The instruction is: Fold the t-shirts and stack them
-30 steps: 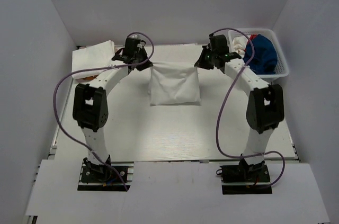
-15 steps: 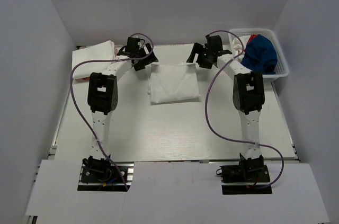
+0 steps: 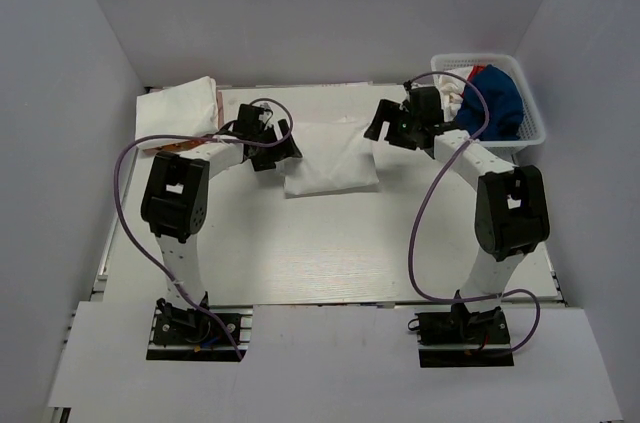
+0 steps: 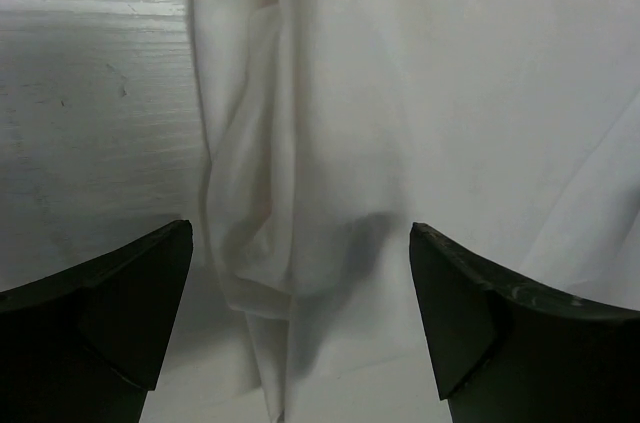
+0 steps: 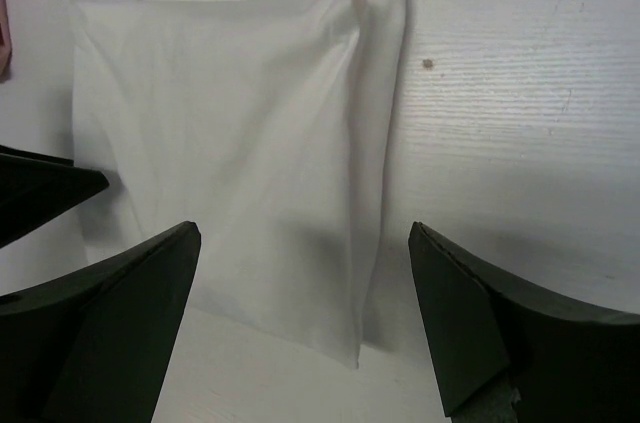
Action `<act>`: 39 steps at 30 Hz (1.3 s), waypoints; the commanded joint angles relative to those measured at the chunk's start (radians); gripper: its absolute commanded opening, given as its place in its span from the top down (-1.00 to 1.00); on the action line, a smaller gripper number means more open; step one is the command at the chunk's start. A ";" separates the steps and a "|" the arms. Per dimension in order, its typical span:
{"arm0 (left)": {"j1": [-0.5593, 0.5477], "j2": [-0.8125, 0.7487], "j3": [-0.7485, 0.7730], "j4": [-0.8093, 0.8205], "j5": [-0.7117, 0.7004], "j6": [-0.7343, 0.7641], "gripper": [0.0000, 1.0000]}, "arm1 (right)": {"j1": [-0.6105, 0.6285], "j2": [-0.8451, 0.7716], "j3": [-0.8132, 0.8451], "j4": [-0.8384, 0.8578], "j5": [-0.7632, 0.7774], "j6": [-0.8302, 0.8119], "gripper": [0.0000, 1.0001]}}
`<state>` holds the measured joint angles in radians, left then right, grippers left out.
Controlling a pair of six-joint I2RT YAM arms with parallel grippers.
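A folded white t-shirt (image 3: 330,161) lies flat in the middle of the table's far half. My left gripper (image 3: 284,150) stands open at its left edge and holds nothing. In the left wrist view the t-shirt's rumpled edge (image 4: 260,193) lies between the spread fingers of the left gripper (image 4: 300,228), untouched. My right gripper (image 3: 384,127) is open off the shirt's far right corner. In the right wrist view the t-shirt (image 5: 230,123) lies ahead of the right gripper (image 5: 305,228), apart from it. More folded white t-shirts (image 3: 178,108) are stacked at the far left. A blue t-shirt (image 3: 495,103) fills the basket.
The white lattice basket (image 3: 490,57) stands at the far right corner, with red and white cloth beside the blue one. The table (image 3: 330,243) is walled on three sides. A finger of the left gripper (image 5: 40,193) shows at the left of the right wrist view.
Both grippers went from shut to open and let go of the shirt's far corners. The shirt dropped flat. Both arms drew back slightly.
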<state>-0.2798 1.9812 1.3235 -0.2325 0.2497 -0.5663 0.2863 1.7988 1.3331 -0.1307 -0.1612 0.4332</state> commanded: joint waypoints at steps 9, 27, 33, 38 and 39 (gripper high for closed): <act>0.005 0.111 0.129 -0.027 0.025 0.032 -0.47 | -0.002 -0.085 -0.103 0.013 0.035 -0.027 -0.81; 0.005 0.196 0.359 -0.139 -0.004 0.241 1.00 | -0.022 -0.284 -0.316 0.086 0.207 0.010 -0.81; 0.016 0.071 0.474 -0.266 -0.205 0.472 1.00 | -0.024 -0.366 -0.399 0.120 0.279 -0.024 -0.81; 0.025 0.010 0.536 -0.366 -0.412 0.611 1.00 | -0.026 -0.421 -0.425 0.148 0.368 -0.074 -0.81; 0.025 -0.004 0.536 -0.366 -0.443 0.624 1.00 | -0.022 -0.427 -0.426 0.144 0.382 -0.079 -0.81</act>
<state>-0.2680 2.1048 1.8107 -0.5377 -0.0109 -0.0677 0.2684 1.4151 0.9131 -0.0452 0.1349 0.4015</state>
